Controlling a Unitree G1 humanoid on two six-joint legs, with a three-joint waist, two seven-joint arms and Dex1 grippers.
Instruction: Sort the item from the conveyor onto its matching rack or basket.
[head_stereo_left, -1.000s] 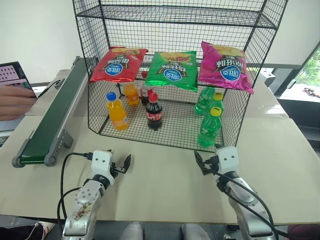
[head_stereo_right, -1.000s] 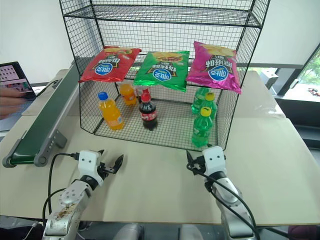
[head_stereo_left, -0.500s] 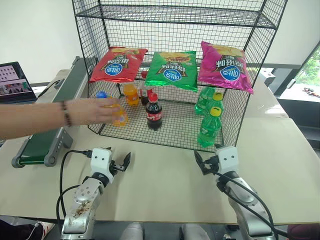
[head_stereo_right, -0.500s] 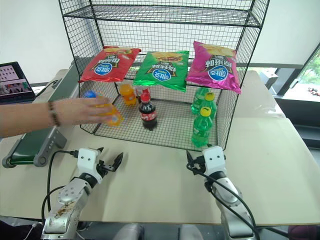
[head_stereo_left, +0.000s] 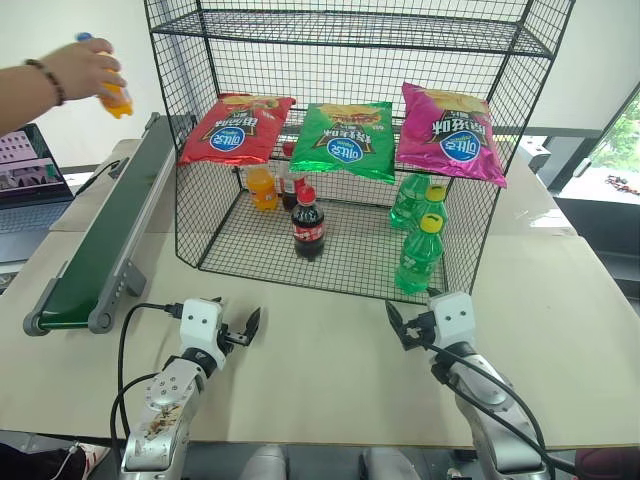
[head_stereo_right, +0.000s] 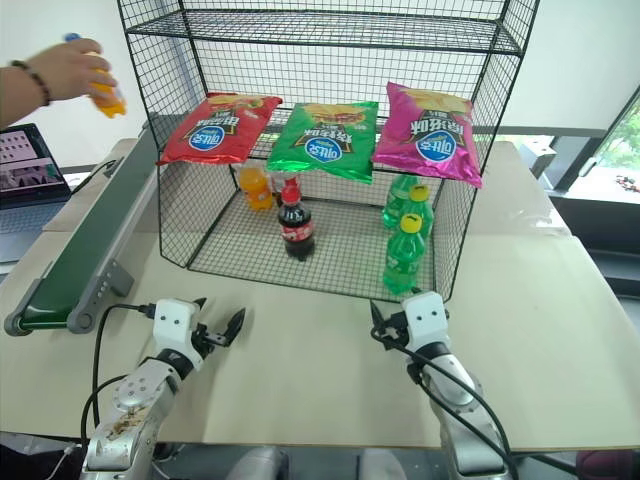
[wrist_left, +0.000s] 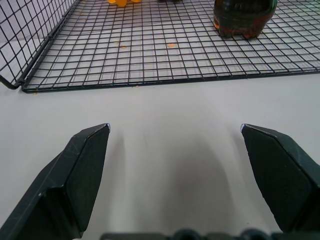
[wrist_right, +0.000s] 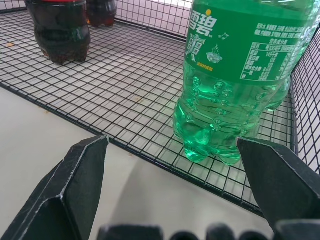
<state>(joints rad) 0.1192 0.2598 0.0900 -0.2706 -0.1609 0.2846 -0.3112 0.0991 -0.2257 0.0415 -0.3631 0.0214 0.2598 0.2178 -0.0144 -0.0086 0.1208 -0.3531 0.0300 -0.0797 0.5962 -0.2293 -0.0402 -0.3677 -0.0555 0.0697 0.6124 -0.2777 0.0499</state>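
A person's hand (head_stereo_left: 78, 68) holds the item (head_stereo_left: 114, 97), a small orange soda bottle with a blue cap, in the air at the far left, above the far end of the conveyor (head_stereo_left: 108, 232). The black wire rack (head_stereo_left: 340, 270) stands in the middle of the table. My left gripper (head_stereo_left: 240, 325) hovers open over the bare tabletop in front of the rack's left side, nothing between its fingers (wrist_left: 82, 170). Open as well, my right gripper (head_stereo_left: 405, 325) sits before the rack's right front edge, facing a green bottle (wrist_right: 235, 75).
On the rack's bottom tier stand an orange bottle (head_stereo_left: 262, 187), a cola bottle (head_stereo_left: 308, 222) and green bottles (head_stereo_left: 419, 253). Red, green and pink chip bags (head_stereo_left: 345, 140) lie on the tier above. A laptop (head_stereo_left: 22, 175) sits left of the conveyor.
The person's hand took the orange blue-capped bottle out of the rack's bottom tier and carried it up and left, over the conveyor. Both grippers kept still.
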